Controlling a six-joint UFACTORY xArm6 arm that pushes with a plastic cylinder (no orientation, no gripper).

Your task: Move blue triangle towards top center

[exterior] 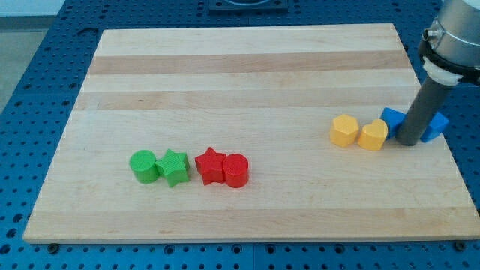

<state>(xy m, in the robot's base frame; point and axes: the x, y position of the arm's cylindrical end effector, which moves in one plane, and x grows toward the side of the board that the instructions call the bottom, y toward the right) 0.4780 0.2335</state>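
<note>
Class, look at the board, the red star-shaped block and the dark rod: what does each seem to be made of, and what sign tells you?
Pale wooden board: looks like matte wood, shown by long grain bands. Red star-shaped block: probably moulded or printed plastic, given its uniform saturated colour and dull finish. Dark cylindrical rod, my tip between blue pieces: smooth, dark; plastic or metal, unclear.

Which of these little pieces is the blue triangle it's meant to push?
Look at the wooden board's right edge, where my tip touches down. The blue triangle peeks out just left of the rod, beside two yellow blocks; the other blue block sits right of it.
</note>
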